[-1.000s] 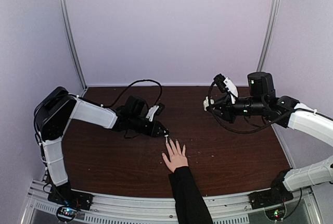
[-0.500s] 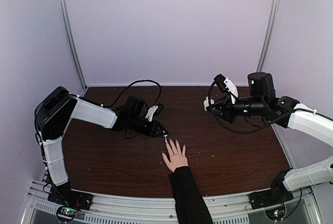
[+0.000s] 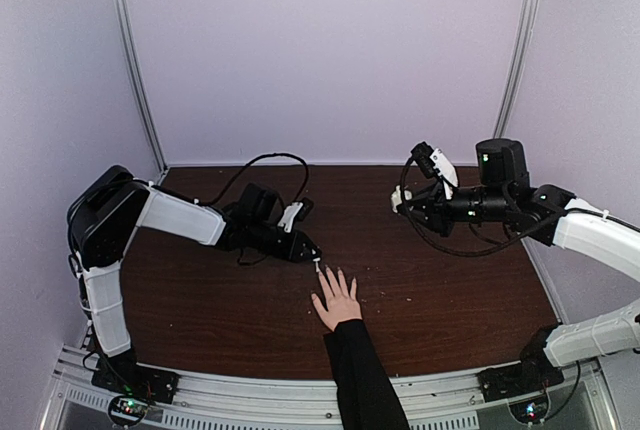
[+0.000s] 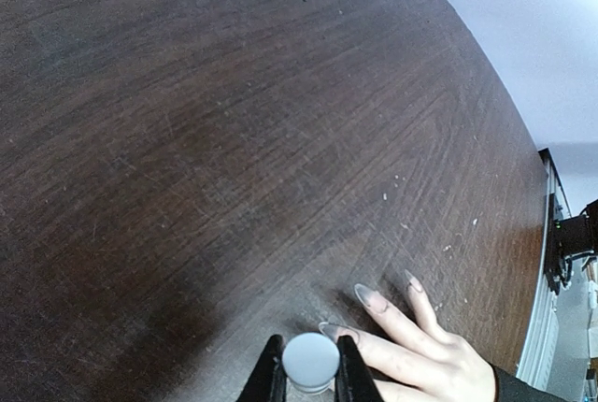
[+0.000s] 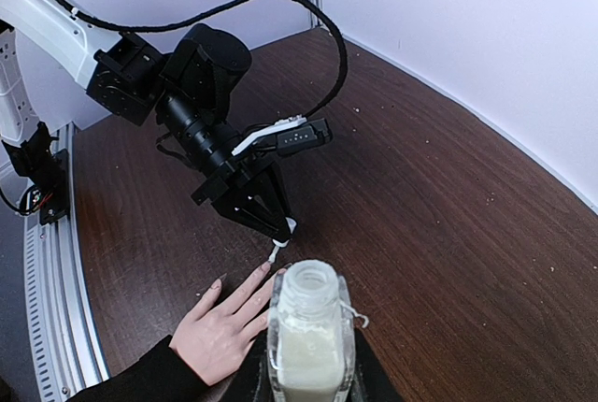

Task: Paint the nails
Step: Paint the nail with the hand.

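A light-skinned hand (image 3: 338, 302) in a black sleeve lies flat on the brown table with its fingers spread. Its long nails (image 4: 367, 295) show in the left wrist view. My left gripper (image 3: 312, 253) is shut on a white brush cap (image 4: 310, 362). The cap's brush tip (image 5: 274, 252) points down at the tip of one finger, whose nail (image 4: 332, 330) lies right beside the cap. My right gripper (image 3: 402, 200) is shut on a small clear uncapped bottle (image 5: 310, 337) of whitish polish and holds it upright above the table, right of the hand.
The brown table (image 3: 450, 280) is walled in by lilac panels at the back and sides. A black cable (image 3: 262, 162) loops behind the left arm. A metal rail (image 3: 300, 390) runs along the near edge.
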You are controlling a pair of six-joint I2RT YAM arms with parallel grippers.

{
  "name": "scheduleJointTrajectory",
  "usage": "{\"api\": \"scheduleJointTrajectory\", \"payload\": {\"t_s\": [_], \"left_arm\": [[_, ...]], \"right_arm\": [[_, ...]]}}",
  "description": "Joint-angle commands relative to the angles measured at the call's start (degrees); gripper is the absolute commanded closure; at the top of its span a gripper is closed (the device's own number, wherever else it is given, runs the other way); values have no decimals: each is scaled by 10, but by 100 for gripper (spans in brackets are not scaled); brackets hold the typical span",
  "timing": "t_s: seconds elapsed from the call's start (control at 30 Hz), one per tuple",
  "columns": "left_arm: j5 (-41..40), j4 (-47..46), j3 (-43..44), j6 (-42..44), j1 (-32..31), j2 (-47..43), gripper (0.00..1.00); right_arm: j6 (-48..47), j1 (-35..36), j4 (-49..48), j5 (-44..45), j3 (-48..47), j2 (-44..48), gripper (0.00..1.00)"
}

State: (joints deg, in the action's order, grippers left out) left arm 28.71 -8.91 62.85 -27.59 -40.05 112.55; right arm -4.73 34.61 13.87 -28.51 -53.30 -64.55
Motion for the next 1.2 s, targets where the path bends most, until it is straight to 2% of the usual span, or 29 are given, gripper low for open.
{"api": "scheduleJointTrajectory", "payload": {"t_s": [0.0,0.37,1.17], "left_arm": [[-7,-14,15,2,6,-1,100],[15,-46,-2,-2,6,-23,100],[39,-54,-15,0,-2,-28,100]], "right_arm": [[-1,-5,-17,1,3,2,100],[0,-4,-19,-1,3,4,100],[1,-5,-21,-3,4,4,100]]}}
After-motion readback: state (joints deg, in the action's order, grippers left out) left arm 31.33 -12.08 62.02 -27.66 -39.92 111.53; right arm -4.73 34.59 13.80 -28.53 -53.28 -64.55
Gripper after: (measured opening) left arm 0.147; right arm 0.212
